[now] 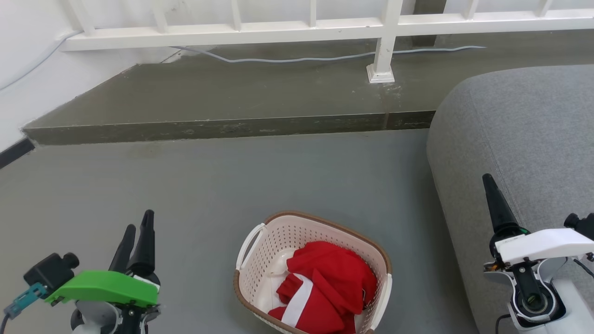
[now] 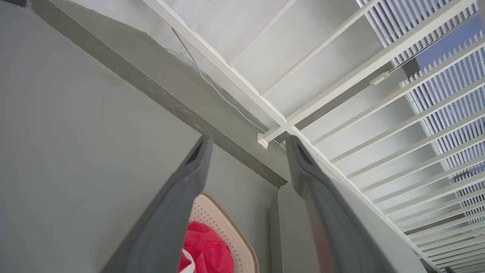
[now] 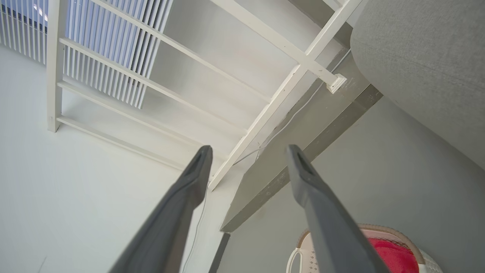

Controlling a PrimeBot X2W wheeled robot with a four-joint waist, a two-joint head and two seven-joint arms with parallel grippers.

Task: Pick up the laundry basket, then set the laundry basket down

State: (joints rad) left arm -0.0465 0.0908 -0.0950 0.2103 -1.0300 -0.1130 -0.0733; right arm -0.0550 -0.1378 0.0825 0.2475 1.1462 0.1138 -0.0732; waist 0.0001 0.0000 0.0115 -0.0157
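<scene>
The laundry basket (image 1: 264, 260) sits on the grey floor at the bottom centre of the head view, cream-white and perforated with a brown rim, holding a red and white garment (image 1: 327, 290). My left gripper (image 1: 138, 232) hangs open well to the basket's left, fingers pointing up the view. My right gripper (image 1: 494, 195) is far to the basket's right, in front of the sofa, open in its own wrist view (image 3: 248, 151). A corner of the laundry basket (image 2: 227, 227) appears between the left fingers, and the laundry basket (image 3: 303, 250) also peeks in low in the right wrist view. Neither gripper touches it.
A grey sofa (image 1: 519, 139) fills the right side, close to the basket. A raised dark step (image 1: 232, 125) runs across behind, with a white railing (image 1: 385, 41) and a grey cable (image 1: 301, 59) on it. A white wall stands at the left.
</scene>
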